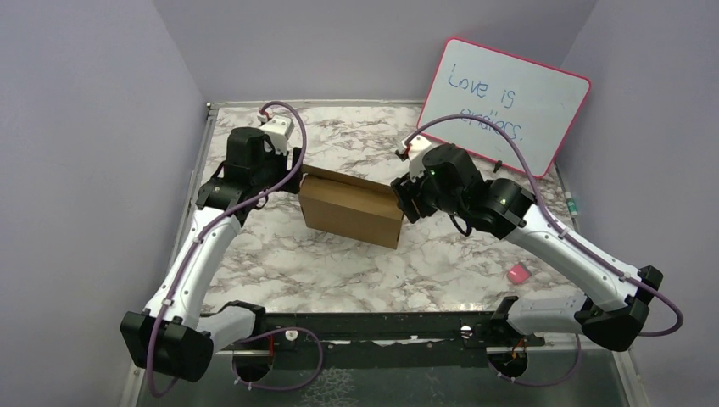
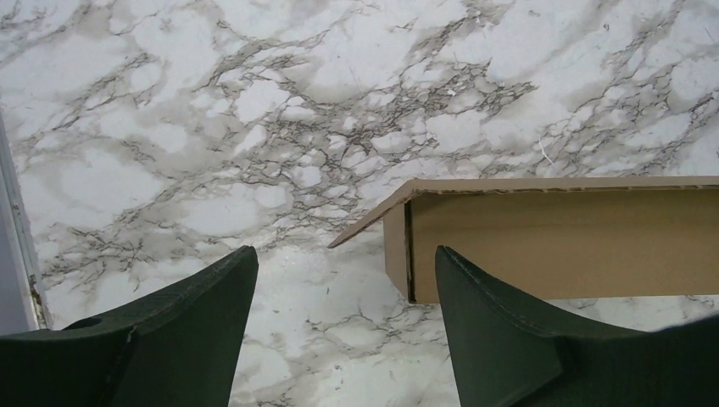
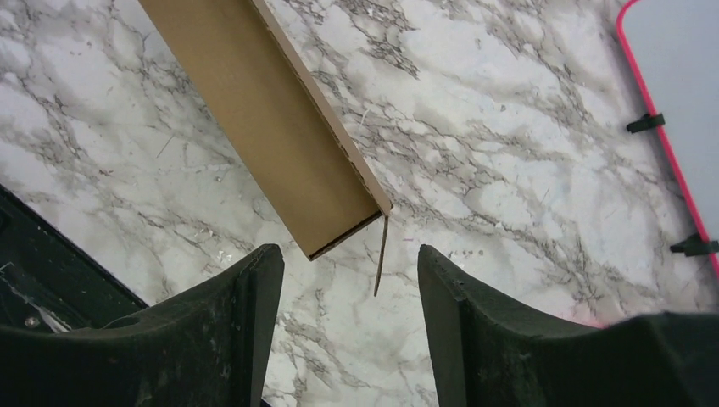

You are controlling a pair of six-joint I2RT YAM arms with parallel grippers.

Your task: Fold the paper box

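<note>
Paper box: the paper box (image 1: 351,209) sits mid-table as a plain brown block, long side facing near, its top edge running from far left to near right.
Left claw: the left gripper (image 2: 343,339) is at the box's left end with its fingers spread wide and nothing between them. The box corner lies just beyond the right finger, apart from it.
Right claw: the right gripper (image 3: 349,339) is at the right end, fingers likewise apart and empty. The box end sits just ahead of the gap.
Loose bits: in the right wrist view a thin flap (image 3: 381,254) stands off the right end, not tucked. In the left wrist view the top panel overhangs the left corner like a lip.
Step in hand: by my reading the body is formed and this is the closing stage, with one arm posted at each end and neither one holding.
Next move: it probably calls for the right fingers to press that stray flap flat against the end while the left side braces the box so it doesn't skid. Light cardboard on a slick top looks likely to slide.
Surface: the table (image 1: 339,267) is white marble-pattern with grey veins, with a black rail (image 1: 365,326) along the near edge.
Room: pale lilac walls close in on three sides. A pink-framed whiteboard (image 1: 504,102) leans at far right, and a small pink object (image 1: 517,272) lies near right, well apart from the box.
</note>
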